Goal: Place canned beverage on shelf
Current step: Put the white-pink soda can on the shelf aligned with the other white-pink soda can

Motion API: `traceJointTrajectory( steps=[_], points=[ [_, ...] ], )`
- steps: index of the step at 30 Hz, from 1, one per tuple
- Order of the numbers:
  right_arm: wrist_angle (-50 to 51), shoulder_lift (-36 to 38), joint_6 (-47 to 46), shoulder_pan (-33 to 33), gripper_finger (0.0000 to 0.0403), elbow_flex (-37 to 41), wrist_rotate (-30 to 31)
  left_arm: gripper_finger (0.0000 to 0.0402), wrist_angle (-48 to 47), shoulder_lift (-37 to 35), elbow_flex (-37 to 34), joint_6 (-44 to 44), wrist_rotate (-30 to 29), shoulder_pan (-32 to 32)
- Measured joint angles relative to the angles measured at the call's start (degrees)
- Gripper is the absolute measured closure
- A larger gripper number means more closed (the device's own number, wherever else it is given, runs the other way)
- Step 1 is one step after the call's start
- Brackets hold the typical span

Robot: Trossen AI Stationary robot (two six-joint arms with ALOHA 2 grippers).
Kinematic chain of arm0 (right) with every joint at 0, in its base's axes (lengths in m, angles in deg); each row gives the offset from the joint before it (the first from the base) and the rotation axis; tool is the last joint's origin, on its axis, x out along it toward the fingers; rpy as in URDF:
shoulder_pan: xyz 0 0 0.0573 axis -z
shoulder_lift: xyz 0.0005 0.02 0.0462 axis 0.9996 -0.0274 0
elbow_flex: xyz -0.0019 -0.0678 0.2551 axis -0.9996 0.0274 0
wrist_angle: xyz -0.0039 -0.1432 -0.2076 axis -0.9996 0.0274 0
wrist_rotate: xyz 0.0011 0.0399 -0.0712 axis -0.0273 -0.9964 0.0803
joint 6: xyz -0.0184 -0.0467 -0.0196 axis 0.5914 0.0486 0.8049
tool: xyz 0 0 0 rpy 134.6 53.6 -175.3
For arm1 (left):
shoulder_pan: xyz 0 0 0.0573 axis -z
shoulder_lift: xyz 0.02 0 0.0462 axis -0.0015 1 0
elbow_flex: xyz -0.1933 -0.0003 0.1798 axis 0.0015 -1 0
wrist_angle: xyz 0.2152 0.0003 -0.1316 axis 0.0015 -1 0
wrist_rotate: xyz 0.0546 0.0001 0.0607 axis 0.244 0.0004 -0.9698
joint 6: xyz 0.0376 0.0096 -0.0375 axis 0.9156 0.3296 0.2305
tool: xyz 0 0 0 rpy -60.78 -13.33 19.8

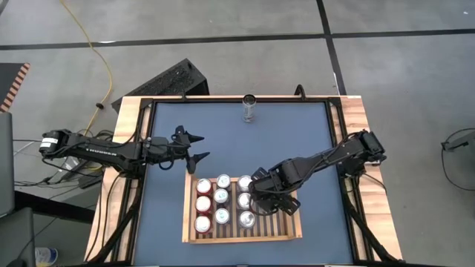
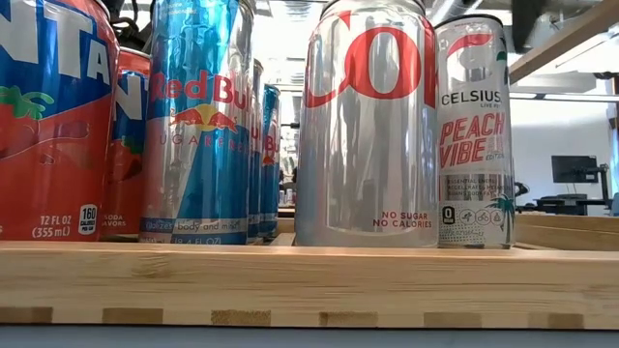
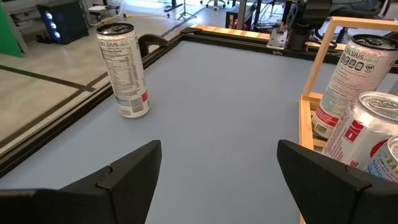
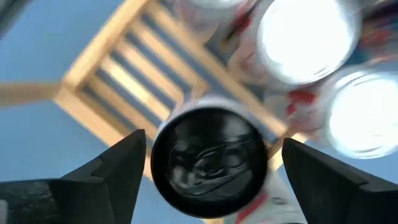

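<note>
Blue worktop [image 1: 171, 215] is carrying the shelf [image 1: 282, 237]; right tool [image 1: 269, 202], fingers apart, is straddling a dark-topped can [image 4: 208, 162] for placement there. Left tool [image 1: 199, 147] is waiting spread, facing the lone can [image 1: 249, 107].

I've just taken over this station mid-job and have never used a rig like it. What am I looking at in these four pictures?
It is a robot with two arms at a blue table. The high view looks straight down. The low view looks level across the tabletop at the cans standing in the wooden tray. Each wrist view looks past that arm's own two fingers.

The left end effector waits open over bare table beside the tray, holding nothing. A lone can stands at the far edge.

The right end effector hangs over the tray, open. A dark-topped can sits between its fingers, with gaps on both sides, so it does not look gripped.
</note>
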State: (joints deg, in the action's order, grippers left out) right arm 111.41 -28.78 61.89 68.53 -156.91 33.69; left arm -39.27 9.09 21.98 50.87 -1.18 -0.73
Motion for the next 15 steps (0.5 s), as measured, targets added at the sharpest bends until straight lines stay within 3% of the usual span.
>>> traceJointTrajectory(
  steps=[4,10,15],
  points=[
    [-0.20,0.02,-2.51,0.07,0.0055,-4.42,0.45,0.0095,0.00,0.00,0.00,0.00,0.01,-0.01],
    [3.56,0.11,-3.38,-0.47,0.0057,-13.79,5.88,0.0095,0.00,0.00,0.00,0.02,0.02,-0.01],
    [2.46,0.13,-16.49,-2.35,0.0071,-17.47,6.87,0.0095,0.00,-0.02,0.00,0.04,0.00,-0.02]
  ],
)
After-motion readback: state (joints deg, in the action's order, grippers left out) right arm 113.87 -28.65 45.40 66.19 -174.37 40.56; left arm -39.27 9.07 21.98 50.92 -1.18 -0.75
